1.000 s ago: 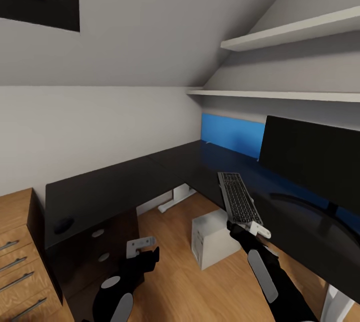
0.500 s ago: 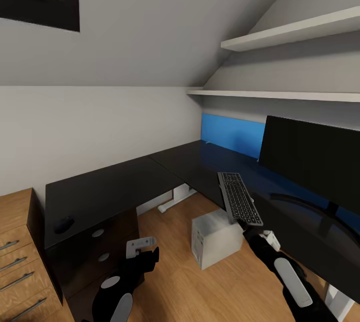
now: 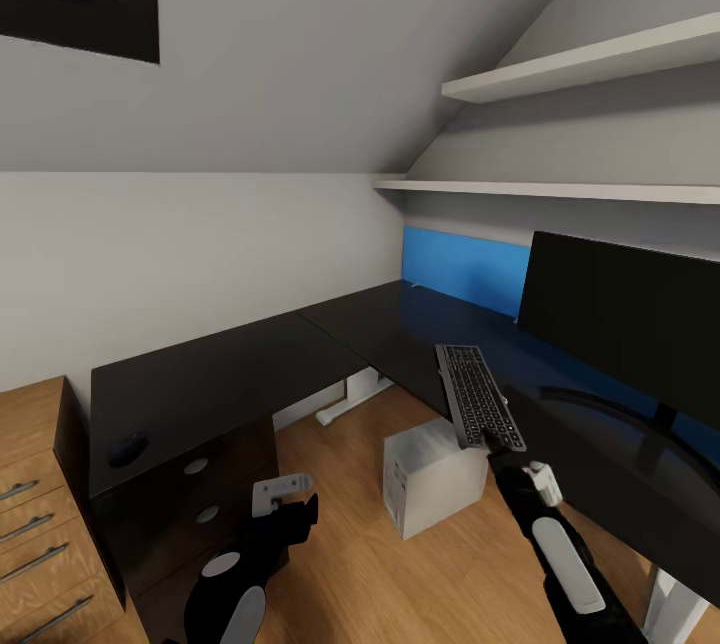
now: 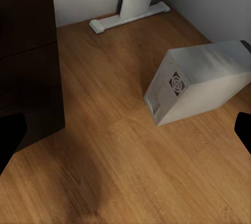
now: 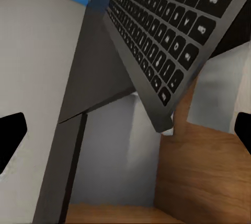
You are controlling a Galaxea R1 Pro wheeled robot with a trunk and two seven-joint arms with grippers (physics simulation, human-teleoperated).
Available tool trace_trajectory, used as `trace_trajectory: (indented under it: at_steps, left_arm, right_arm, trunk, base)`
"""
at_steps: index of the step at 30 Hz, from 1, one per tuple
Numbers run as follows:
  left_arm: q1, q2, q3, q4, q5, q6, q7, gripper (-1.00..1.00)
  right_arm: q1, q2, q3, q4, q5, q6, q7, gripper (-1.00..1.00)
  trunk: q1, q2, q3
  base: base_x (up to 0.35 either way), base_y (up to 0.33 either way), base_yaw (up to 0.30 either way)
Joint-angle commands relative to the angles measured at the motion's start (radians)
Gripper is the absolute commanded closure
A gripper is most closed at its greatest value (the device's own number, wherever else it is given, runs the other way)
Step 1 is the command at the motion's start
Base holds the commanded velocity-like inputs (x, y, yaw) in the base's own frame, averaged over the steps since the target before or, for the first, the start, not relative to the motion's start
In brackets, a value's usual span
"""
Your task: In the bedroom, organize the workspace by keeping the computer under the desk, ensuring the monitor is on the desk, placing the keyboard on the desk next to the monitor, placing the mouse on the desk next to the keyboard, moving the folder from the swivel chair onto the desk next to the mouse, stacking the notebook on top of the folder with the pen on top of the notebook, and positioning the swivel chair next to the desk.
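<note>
The grey keyboard (image 3: 478, 394) lies on the black desk (image 3: 230, 379) in front of the dark monitor (image 3: 625, 324), its near end jutting past the desk's front edge. My right gripper (image 3: 503, 457) hovers open just below that end, its fingers (image 5: 10, 132) spread wide with the keyboard's corner (image 5: 159, 117) ahead of them. A black mouse (image 3: 128, 447) rests on the desk's left wing. The white computer tower (image 3: 430, 474) stands on the floor under the desk. My left gripper (image 3: 298, 506) is open and low, with the computer tower (image 4: 201, 83) ahead of it.
A dark drawer unit (image 3: 200, 494) sits under the desk's left wing, beside a wooden dresser (image 3: 30, 514). White desk feet (image 4: 128, 12) stand on the wood floor by the wall. Two shelves (image 3: 580, 64) and a blue panel (image 3: 465, 269) are above the desk.
My right gripper has let go of the keyboard and drawn back below its near end. The keyboard has settled on the desk edge. The left arm has not moved.
</note>
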Motion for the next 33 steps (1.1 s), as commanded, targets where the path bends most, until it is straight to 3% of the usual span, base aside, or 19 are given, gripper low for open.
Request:
trace_trajectory:
  at_steps: [1,4,15,19,21,22,27,33]
  left_arm:
    - [-0.001,0.000,-0.001,-0.001,0.011,0.002,0.010,-1.00]
    - [-0.001,0.000,-0.002,-0.001,0.011,0.002,0.009,-1.00]
    - [-0.001,0.000,-0.003,-0.001,0.011,0.002,0.009,-1.00]
    - [-0.001,0.000,-0.002,-0.001,0.011,0.002,0.008,-1.00]
    - [-0.001,0.000,-0.002,-0.001,0.011,0.002,0.008,-1.00]
    - [-0.001,0.000,-0.002,-0.001,0.011,0.002,0.008,-1.00]
    - [-0.001,0.000,-0.002,-0.001,0.011,0.002,0.008,-1.00]
    - [-0.001,0.000,-0.002,-0.001,0.011,0.002,0.008,-1.00]
  right_arm:
    - [0.000,0.007,-0.001,0.000,-0.009,-0.024,0.000,-1.00]
    - [0.000,0.030,0.001,0.005,-0.013,-0.130,-0.001,-1.00]
    - [0.000,0.057,-0.001,0.054,-0.025,-0.192,-0.001,-1.00]
    - [0.000,0.071,-0.001,0.056,-0.114,-0.193,0.001,-1.00]
    - [0.000,0.076,0.000,0.057,-0.194,-0.193,0.004,-1.00]
    - [0.000,0.078,0.001,0.057,-0.216,-0.193,0.004,-1.00]
    - [0.000,0.085,0.003,0.056,-0.275,-0.193,0.006,-1.00]
    - [0.000,0.096,0.004,0.048,-0.315,-0.194,0.017,-1.00]
  trunk:
    - [0.000,-0.001,-0.001]
    - [0.000,-0.001,-0.001]
    - [0.000,-0.001,-0.001]
    - [0.000,-0.001,-0.001]
    - [0.000,-0.001,-0.001]
    - [0.000,-0.001,-0.001]
    - [0.000,-0.001,-0.001]
    - [0.000,-0.001,-0.001]
  base:
    - [0.000,0.000,0.000]
    - [0.000,0.000,0.000]
    - [0.000,0.000,0.000]
    - [0.000,0.000,0.000]
    - [0.000,0.000,0.000]
    - [0.000,0.000,0.000]
    - [0.000,0.000,0.000]
    - [0.000,0.000,0.000]
